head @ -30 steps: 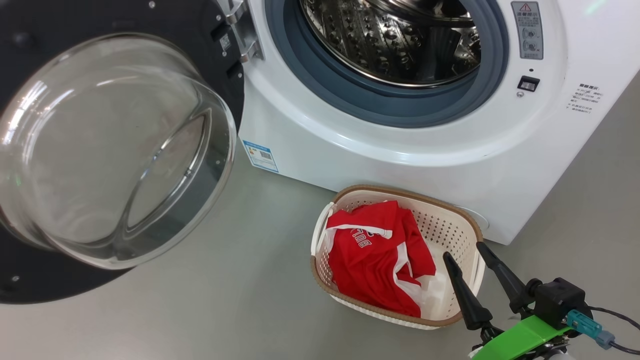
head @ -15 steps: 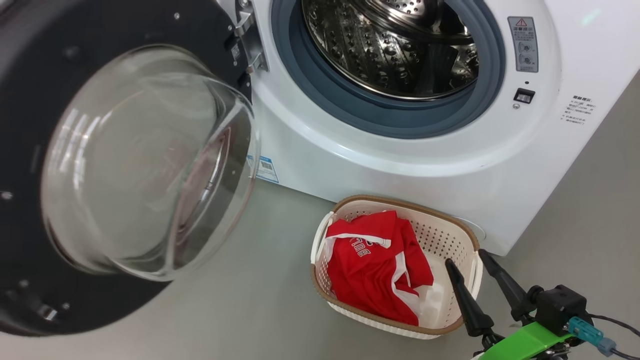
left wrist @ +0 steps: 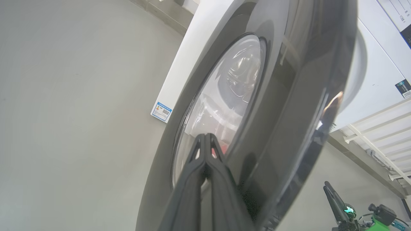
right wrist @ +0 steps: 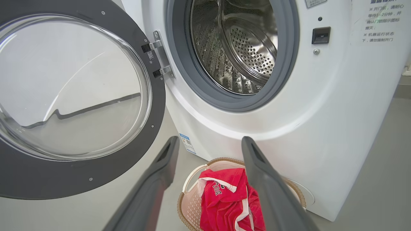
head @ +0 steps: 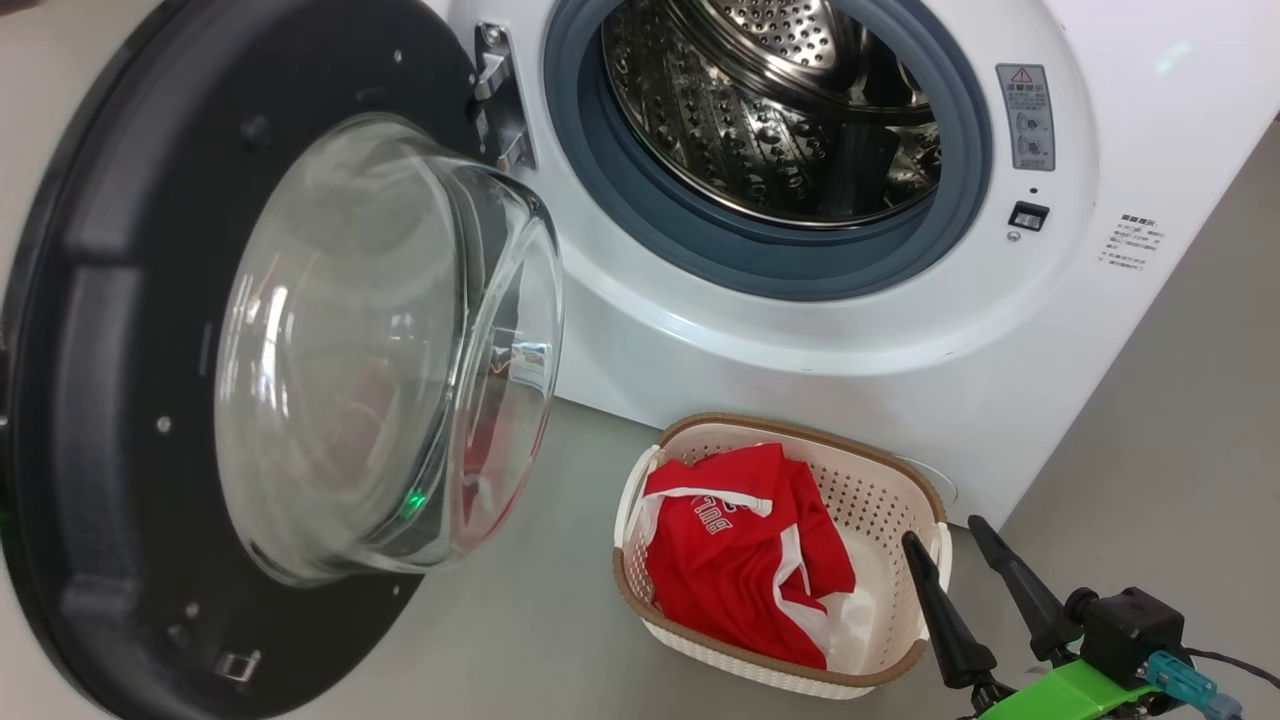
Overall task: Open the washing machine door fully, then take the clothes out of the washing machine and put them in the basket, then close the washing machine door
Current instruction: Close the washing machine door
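Note:
The washing machine door (head: 120, 400) stands half open at the left, its glass bowl (head: 380, 350) bulging toward the white washing machine (head: 800, 370). The steel drum (head: 770, 110) holds no clothes that I can see. My left gripper (left wrist: 205, 138) is shut and empty, its tips resting against the door's glossy outer face (left wrist: 289, 112). The red clothes (head: 730, 570) lie in the cream basket (head: 900, 470) on the floor before the machine. My right gripper (head: 947, 532) hangs open and empty just right of the basket; in the right wrist view its fingers (right wrist: 170, 150) frame the clothes (right wrist: 224, 199).
Grey floor (head: 560, 620) runs between door and basket. A blue label (right wrist: 187, 143) sits low on the machine's front. The door latch slot (head: 1028, 215) is right of the grey gasket (head: 640, 215). A white rack (left wrist: 379, 128) stands behind the machine.
The door has swung in toward the machine, its glass bowl turning from facing me to near side-on. The head view has shifted a little. The right gripper stays open beside the basket.

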`<state>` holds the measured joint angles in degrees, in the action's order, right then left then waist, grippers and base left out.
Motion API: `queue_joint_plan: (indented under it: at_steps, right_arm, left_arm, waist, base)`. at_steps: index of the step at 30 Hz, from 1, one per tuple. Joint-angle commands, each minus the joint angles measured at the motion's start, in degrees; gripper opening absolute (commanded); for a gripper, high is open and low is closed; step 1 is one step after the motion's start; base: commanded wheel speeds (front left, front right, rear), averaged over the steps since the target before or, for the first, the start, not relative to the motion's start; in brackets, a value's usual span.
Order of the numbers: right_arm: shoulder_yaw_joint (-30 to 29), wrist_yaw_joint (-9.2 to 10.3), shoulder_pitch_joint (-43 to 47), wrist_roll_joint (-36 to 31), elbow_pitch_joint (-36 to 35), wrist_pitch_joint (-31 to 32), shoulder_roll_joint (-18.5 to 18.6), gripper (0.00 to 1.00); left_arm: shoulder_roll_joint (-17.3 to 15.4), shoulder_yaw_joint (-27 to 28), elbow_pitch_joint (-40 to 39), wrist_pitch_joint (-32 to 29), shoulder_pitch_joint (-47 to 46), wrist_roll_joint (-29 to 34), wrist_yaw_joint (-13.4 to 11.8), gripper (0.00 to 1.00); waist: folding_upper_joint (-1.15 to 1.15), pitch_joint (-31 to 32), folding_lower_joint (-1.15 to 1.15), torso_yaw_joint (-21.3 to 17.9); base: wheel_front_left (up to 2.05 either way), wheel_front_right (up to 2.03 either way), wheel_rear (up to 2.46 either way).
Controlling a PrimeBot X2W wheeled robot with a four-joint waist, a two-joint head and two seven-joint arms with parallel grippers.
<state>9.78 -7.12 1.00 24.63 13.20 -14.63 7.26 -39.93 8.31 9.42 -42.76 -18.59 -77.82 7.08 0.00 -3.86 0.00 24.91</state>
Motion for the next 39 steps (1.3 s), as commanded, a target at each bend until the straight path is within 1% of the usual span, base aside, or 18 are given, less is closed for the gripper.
queue_joint_plan:
  at_steps: [1, 4, 9, 17, 25, 28, 31, 34, 39]
  right_arm:
    - [0.8, -0.36, -0.5, -0.2, -1.5, -0.4, 0.5, 1.0]
    - [0.7, -0.36, -0.4, -0.3, -1.6, -0.4, 0.4, 1.0]
    - [0.4, -0.36, -0.4, -0.3, -1.7, -0.4, 0.4, 1.0]
    - [0.0, -0.36, -0.4, -0.4, -1.9, -0.4, 0.2, 1.0]
    - [-0.1, -0.36, -0.6, -0.3, -1.8, -0.4, 0.4, 1.0]
    - [0.0, -0.36, -0.7, -0.3, -1.7, -0.4, 0.4, 1.0]
    - [0.1, -0.36, -0.8, -0.3, -1.7, -0.4, 0.3, 1.0]
    - [0.2, -0.36, -0.7, -0.3, -1.7, -0.4, 0.3, 1.0]
    - [0.2, -0.36, -0.2, -0.2, -1.8, -0.4, 0.3, 1.0]
  left_arm:
    - [-3.6, 1.6, -2.9, 0.0, -0.7, -1.0, 0.4, 0.0]
    - [-3.9, 0.5, -4.8, 0.4, -0.3, -1.4, 0.4, 0.0]
    - [-4.1, -3.0, -9.2, 1.4, 0.3, -2.4, 0.4, 0.0]
    - [-4.3, -7.8, -13.7, 3.8, -0.7, -3.7, 0.4, 0.0]
    - [-2.7, -15.1, -18.9, 7.3, -3.9, -3.1, 0.4, 0.0]
    - [-1.7, -17.7, -19.7, 9.6, -5.5, -1.9, 0.4, 0.0]
    - [-1.4, -20.1, -19.8, 11.3, -6.7, -1.1, 0.4, 0.0]
    - [-2.1, -21.4, -19.0, 12.8, -7.1, -0.8, 0.4, 0.0]
    - [-3.3, -22.1, -16.3, 15.8, -5.8, -1.4, 0.4, 0.0]
  waist:
    - [0.0, 0.1, 0.0, -0.3]
    - [0.0, 0.2, 0.0, -0.6]
    - [0.0, 0.1, 0.0, -1.4]
    - [0.0, -0.2, 0.0, -2.9]
    - [0.0, -0.5, 0.0, -3.8]
    - [0.0, -0.4, 0.0, -4.0]
    - [0.0, -0.1, 0.0, -4.4]
    - [0.0, 0.0, 0.0, -4.7]
    - [0.0, 0.4, 0.0, -4.8]
  base:
    - [0.0, 0.0, 0.0]
    - [0.0, 0.0, 0.0]
    - [0.0, 0.0, 0.0]
    - [0.0, 0.0, 0.0]
    - [0.0, 0.0, 0.0]
    - [0.0, 0.0, 0.0]
    - [0.0, 0.0, 0.0]
    - [0.0, 0.0, 0.0]
    - [0.0, 0.0, 0.0]
